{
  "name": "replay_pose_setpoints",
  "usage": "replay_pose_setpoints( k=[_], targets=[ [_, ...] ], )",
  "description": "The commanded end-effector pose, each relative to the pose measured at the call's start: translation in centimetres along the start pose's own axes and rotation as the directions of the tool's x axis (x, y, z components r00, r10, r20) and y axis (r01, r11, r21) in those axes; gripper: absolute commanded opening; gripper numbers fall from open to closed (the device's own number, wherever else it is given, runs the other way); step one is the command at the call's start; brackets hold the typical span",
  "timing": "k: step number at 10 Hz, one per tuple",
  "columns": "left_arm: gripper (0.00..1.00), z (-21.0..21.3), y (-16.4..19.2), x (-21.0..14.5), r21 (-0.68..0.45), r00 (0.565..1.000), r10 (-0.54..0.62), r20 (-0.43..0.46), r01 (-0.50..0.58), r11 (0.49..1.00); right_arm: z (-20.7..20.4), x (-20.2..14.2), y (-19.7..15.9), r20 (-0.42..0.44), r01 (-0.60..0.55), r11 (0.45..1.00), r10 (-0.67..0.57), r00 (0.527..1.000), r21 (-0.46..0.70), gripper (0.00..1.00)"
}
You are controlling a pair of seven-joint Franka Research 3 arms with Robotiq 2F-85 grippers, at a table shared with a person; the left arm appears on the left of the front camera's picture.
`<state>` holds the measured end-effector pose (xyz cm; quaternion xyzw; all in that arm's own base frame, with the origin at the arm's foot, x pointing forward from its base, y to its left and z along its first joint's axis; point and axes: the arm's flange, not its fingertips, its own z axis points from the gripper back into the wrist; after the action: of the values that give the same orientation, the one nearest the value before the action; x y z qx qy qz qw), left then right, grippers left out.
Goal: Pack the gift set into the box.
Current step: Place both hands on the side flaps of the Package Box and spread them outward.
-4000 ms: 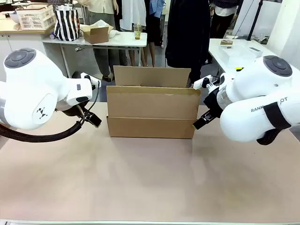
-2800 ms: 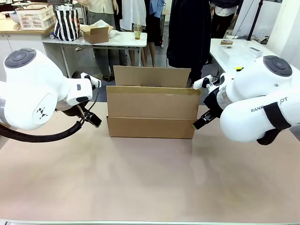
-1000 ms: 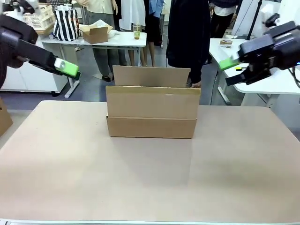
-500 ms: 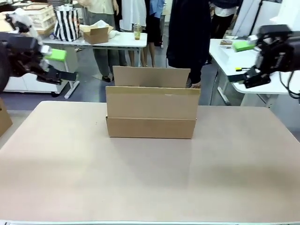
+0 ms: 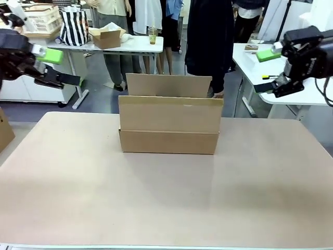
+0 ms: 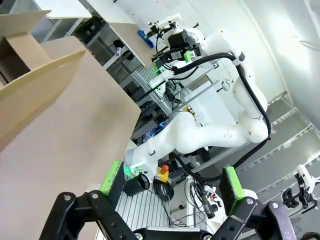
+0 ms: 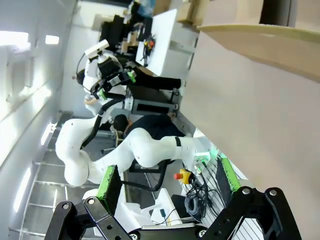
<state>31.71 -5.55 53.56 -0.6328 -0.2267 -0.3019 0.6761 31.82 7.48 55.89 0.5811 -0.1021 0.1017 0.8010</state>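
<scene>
Plain brown corrugated cardboard box [image 5: 169,122] sits on the tan counter [image 5: 166,203], toward its far side and about midway between the two arms. It rests squarely on its base with its long side facing the robot. The near long flap stands upright above the front wall, and the far long flap rises behind it, so the inside is hidden from the front.

The left pincer [image 5: 66,69] hangs in the air well to the left of the box and above the level of its flaps. Its green-padded fingers are spread wide and hold nothing, and the left wrist view shows the same pincer [image 6: 171,180] gaping. The right pincer [image 5: 263,71] is likewise raised, well to the right of the box. It too is spread and empty, as the right wrist view of that pincer [image 7: 167,177] confirms.

Judged by its look, the box is light and fairly stiff in its walls. The flaps will likely hinge and give at their creases. With nothing seen to weigh it down, it would probably skid on the smooth counter if pushed. It is too wide for either pincer to span. A sound hold would be a pinch on the top edge of a flap or an end wall, or a steadying press at each end.
</scene>
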Motion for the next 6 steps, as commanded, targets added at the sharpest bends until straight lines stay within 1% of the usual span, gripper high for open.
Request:
replay_pose_setpoints(
  k=[1, 2, 3, 4, 5, 6],
  targets=[
    [1.0, -0.3, 0.3, 0.2, -0.017, 1.0, -0.024, 0.019, 0.025, 1.0, -0.1, 0.2, 0.1, 0.006, -0.03, 0.999, 0.03, 1.0, 0.026, 1.0],
    [1.0, 0.0, 0.0, 0.0, 0.0, 1.0, 0.0, 0.0, 0.0, 1.0, -0.1, 0.2, 0.1, 0.006, -0.03, 0.999, 0.03, 1.0, 0.026, 1.0],
    [1.0, -1.9, -1.0, 3.5, 0.18, 0.995, 0.098, 0.0, -0.096, 0.979, -0.1, 0.2, 0.1, 0.006, -0.03, 0.999, 0.03, 1.0, 0.026, 1.0],
    [1.0, -3.8, -1.0, 5.7, 0.258, 0.976, 0.217, -0.009, -0.207, 0.944, -0.1, 0.2, 0.1, 0.006, -0.03, 0.999, 0.03, 1.0, 0.026, 1.0],
    [1.0, -7.1, 0.0, 8.7, 0.422, 0.959, 0.283, -0.033, -0.243, 0.873, -0.1, 0.2, 0.1, 0.006, -0.03, 0.999, 0.03, 1.0, 0.026, 1.0],
    [1.0, -10.1, 1.0, 10.6, 0.557, 0.949, 0.309, -0.06, -0.225, 0.8, -0.1, 0.2, 0.1, 0.006, -0.03, 0.999, 0.03, 1.0, 0.026, 1.0]
  ],
)
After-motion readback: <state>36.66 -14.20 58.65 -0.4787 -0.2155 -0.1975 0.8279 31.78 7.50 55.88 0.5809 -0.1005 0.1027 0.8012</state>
